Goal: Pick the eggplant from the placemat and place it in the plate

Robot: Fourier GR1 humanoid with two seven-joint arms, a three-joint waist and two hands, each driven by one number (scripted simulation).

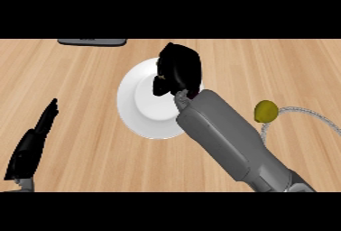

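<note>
The white plate [148, 108] lies in the middle of the wooden counter. My right hand [178, 67] hangs over the plate's upper right part with its fingers curled downward. A sliver of dark purple, the eggplant [193, 94], shows at the wrist side of the hand; the rest of it is hidden by the fingers. The placemat [313, 115] lies at the right, only its grey corded edge standing out from the wood. My left hand [33, 144] rests at the lower left, fingers straight, holding nothing.
A round yellow fruit [266, 111] sits at the placemat's left edge, right beside my right forearm [230, 140]. A dark grey flat object [92, 42] lies at the counter's far edge, upper left.
</note>
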